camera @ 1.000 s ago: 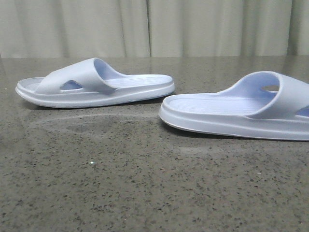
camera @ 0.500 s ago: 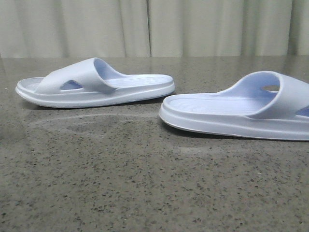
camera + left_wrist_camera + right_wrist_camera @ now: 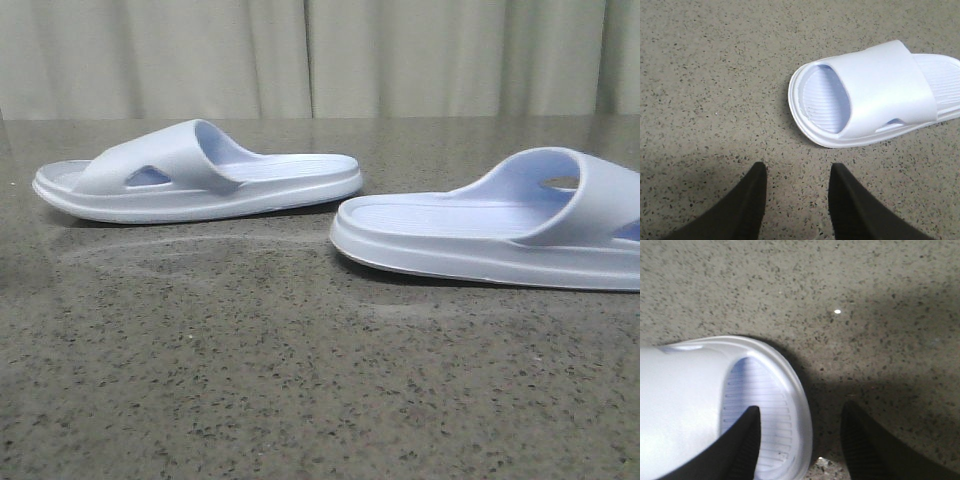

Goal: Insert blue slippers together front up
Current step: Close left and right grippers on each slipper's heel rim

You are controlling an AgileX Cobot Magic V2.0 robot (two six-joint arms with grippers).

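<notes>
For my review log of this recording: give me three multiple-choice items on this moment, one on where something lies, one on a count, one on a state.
1. Where does the left slipper lie against the right slipper in the front view?
A. Stacked on top of it
B. Farther back on the table, apart from it
C. Tucked inside its strap

2. How many slippers are on the table?
A. One
B. Two
C. Three

3. How is the left gripper?
A. Open, holding nothing
B. Shut on a slipper
C. Shut on a cloth

Answers:
1 B: a strip of bare table shows between the two heels.
2 B: the front view shows just the pair, both sole down.
3 A: the left wrist view shows its fingers apart over bare table, the slipper beyond them.
</notes>
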